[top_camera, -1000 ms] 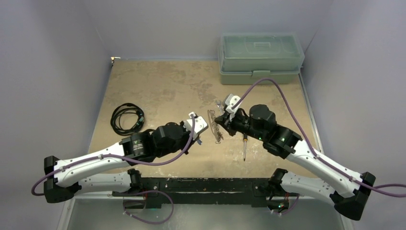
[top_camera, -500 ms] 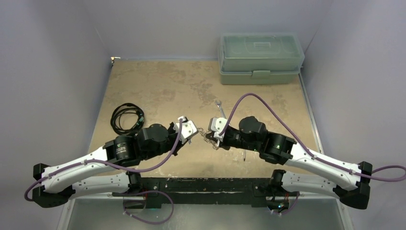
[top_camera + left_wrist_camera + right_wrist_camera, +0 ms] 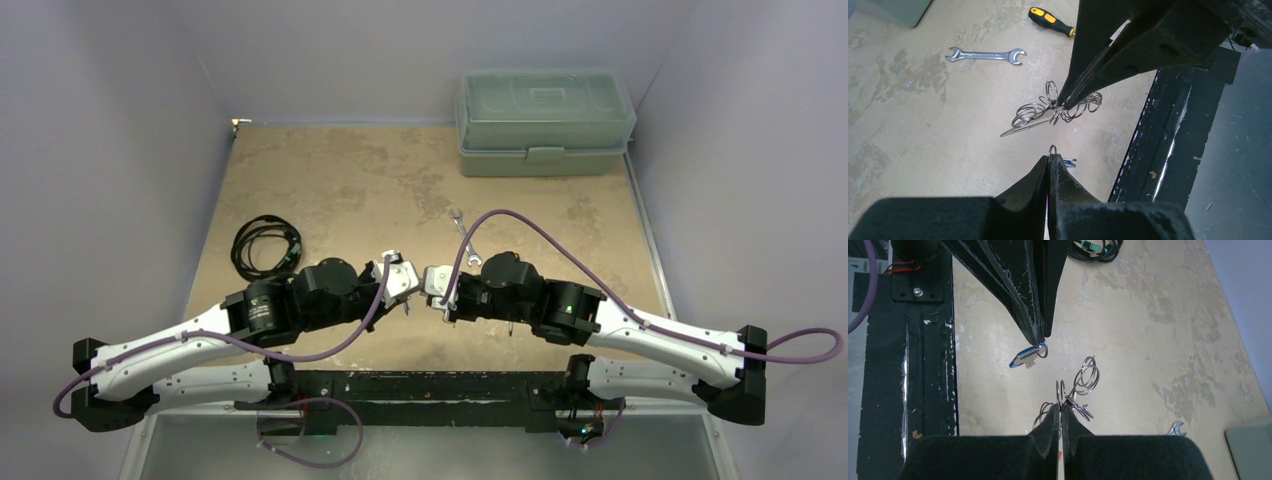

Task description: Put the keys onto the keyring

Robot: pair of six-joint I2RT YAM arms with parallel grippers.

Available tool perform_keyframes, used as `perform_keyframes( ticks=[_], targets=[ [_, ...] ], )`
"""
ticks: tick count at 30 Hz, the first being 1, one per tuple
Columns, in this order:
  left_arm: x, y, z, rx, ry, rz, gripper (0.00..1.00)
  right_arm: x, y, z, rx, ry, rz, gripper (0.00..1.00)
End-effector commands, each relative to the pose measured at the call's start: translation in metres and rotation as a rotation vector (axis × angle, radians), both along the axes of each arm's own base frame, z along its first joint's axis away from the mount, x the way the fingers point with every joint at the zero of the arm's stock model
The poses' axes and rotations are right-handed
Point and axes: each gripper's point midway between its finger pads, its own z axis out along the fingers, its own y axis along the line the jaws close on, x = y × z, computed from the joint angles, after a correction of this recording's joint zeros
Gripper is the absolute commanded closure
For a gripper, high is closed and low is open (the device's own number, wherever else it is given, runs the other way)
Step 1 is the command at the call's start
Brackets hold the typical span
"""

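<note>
Left end effector: my two fingers are pressed together at the tips. They pinch the small wire ring of a blue-headed key, and the key hangs below the tips with its blade slanting down.

Right end effector: my fingers here are likewise pressed together. They pinch the keyring, which shows as a tangle of wire loops around a flat grey metal strip. The strip points out to one side and the loops fan out on both sides of the fingertips. The lowest loops do not touch the desk.

My two end effectors meet tip to tip over the middle of the desk. The key and the keyring are close together but apart, and the key's ring is not threaded on any loop.

Beyond my fingertips, a silver wrench lies flat toward the middle of the desk. A screwdriver with a black and yellow handle lies under my right forearm, near the near edge.

A coiled black cable rests by the left edge. A closed green toolbox stands at the far right corner.
</note>
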Motion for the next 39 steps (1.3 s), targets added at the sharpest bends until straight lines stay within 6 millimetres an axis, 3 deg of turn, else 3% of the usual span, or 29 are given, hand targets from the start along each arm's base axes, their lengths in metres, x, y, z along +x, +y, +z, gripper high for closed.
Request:
perform_keyframes(
  ticks=[1,15,23,39],
  targets=[
    [-0.008,-0.01,0.008,-0.029,-0.013,-0.073,1.0,-0.005,0.001,0.022,0.032,-0.031,0.04,1.0],
    [-0.005,-0.023,0.007,-0.024,-0.029,-0.099,1.0,-0.02,0.004,0.014,0.012,0.017,0.113,1.0],
    [-0.01,-0.034,-0.006,0.0,0.002,-0.143,1.0,-0.025,0.007,0.02,0.041,0.012,0.141,1.0],
    [-0.015,-0.035,-0.012,0.015,0.021,-0.167,1.0,-0.024,0.004,0.026,0.052,-0.004,0.12,1.0]
  ],
)
